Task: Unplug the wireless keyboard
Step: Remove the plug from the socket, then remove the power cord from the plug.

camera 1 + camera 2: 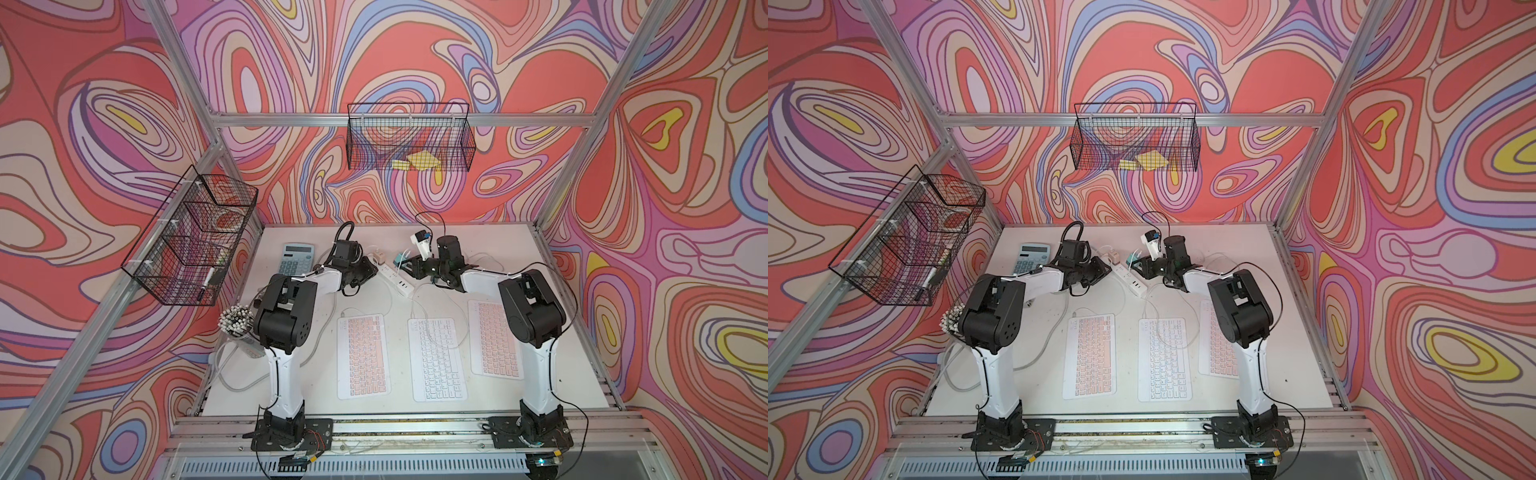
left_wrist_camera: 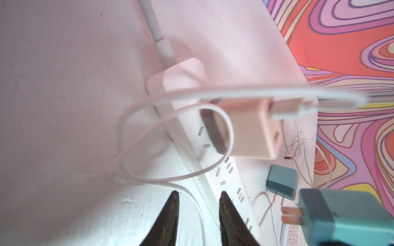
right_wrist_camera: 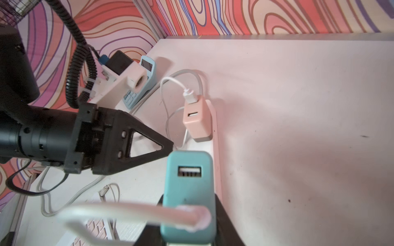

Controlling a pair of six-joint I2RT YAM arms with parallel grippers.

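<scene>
The walls (image 1: 415, 62) swirled in coral, lilac, blue, cream and yellow, with dark outlines. The table (image 1: 573, 374) was white. The middle keyboard (image 1: 438, 359) had white keys; the 9 o'clock keyboard (image 1: 363, 355) and the 3 o'clock keyboard (image 1: 494, 340) flanking it had pink ones. At 11 o'clock sat a pale blue calculator (image 1: 296, 257). The power strip (image 1: 395, 277) was white; there were a pink charger (image 3: 197, 121) and a teal charger (image 3: 189, 191).

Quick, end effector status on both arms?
Left end effector: open, holding nothing.
Right end effector: closed on the teal charger.
</scene>
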